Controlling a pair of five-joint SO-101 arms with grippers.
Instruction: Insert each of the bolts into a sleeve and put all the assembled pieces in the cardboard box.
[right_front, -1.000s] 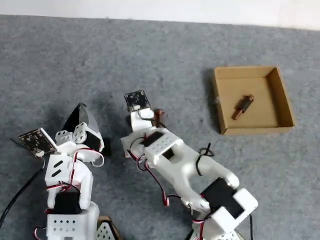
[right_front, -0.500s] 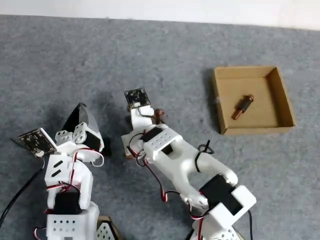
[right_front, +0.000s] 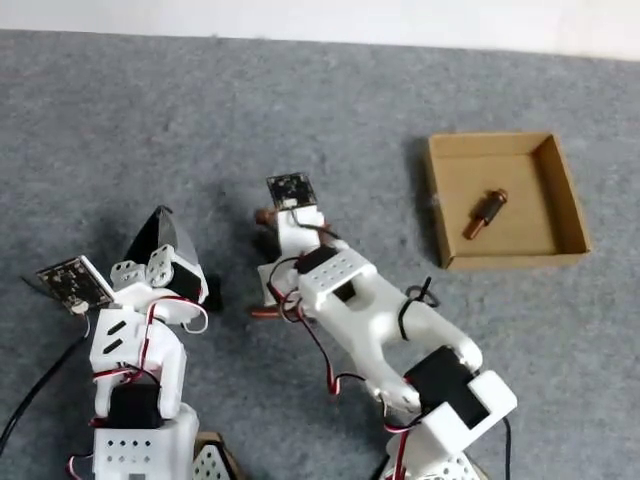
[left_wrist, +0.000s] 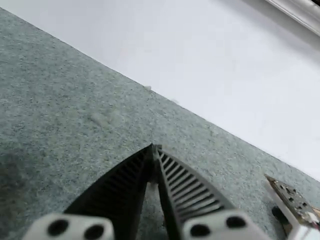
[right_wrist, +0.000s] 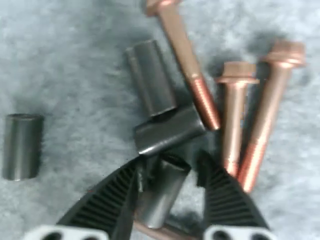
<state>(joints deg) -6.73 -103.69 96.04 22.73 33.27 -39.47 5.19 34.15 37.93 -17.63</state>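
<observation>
Sleeve (right_wrist: 161, 195) lies flat, left of the box (right_front: 572, 195), between the right gripper's (right_wrist: 171, 164) part-open fingers and not yet clamped. That arm has swung slightly right over the last second, which looks like lining up a pick. The sleeve's long axis runs along the fingers, its open end facing the bolts (right_wrist: 232, 117). Left gripper (left_wrist: 155, 149) hangs closed and empty.

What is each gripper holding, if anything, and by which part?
Nothing is held. The left gripper is shut and empty; the right gripper is open astride one sleeve, not clamping it.
</observation>
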